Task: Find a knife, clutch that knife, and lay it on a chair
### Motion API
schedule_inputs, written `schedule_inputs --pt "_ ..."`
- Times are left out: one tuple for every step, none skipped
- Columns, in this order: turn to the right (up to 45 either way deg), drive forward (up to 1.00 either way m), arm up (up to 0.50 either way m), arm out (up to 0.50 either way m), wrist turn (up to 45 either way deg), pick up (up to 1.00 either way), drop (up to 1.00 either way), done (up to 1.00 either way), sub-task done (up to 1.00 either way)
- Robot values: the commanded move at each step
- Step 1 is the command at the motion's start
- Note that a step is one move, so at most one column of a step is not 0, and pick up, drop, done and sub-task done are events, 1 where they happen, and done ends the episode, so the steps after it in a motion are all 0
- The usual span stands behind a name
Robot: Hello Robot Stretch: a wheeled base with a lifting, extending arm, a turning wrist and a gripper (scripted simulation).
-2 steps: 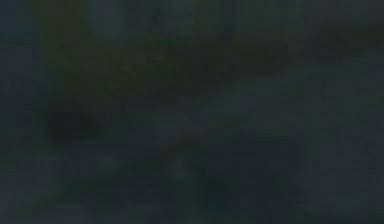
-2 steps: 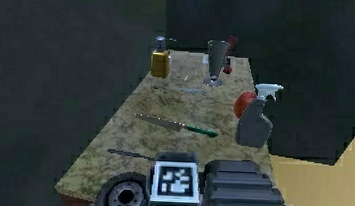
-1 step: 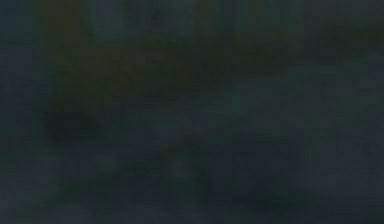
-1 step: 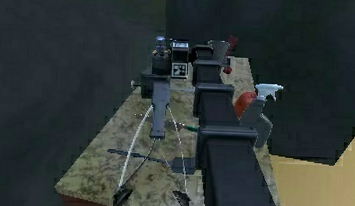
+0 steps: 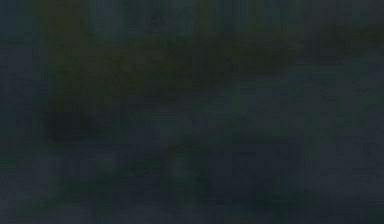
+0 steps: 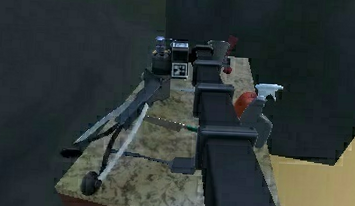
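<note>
Refer to the arm side view. The arm [image 6: 228,153] runs as a dark square bar from the bottom edge up across a speckled stone countertop [image 6: 152,182]. At its far end you see the white marker squares [image 6: 179,57], and just left of them the gripper [image 6: 152,82], with its dark body above the counter's far part.

Locate the knife [image 6: 109,126]: a slim green-handled one that lies flat on the countertop, just left of the arm. Several utensils lie at and behind the gripper's end, so you cannot tell whether the fingers are released or grasp anything, nor whether they touch the knife.

Note the other items on the counter:
- A thin dark rod with a rounded end [image 6: 92,175] lies beside the knife, nearer the bottom of the view.
- A grey spray bottle [image 6: 252,100] with a white nozzle stands upright to the right of the arm.
</note>
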Motion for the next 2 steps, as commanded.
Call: schedule_inputs --pt "0.0 0.00 0.00 0.00 45.0 0.00 0.00 0.00 0.00" --pt "0.0 0.00 0.00 0.00 45.0 0.00 0.00 0.00 0.00"
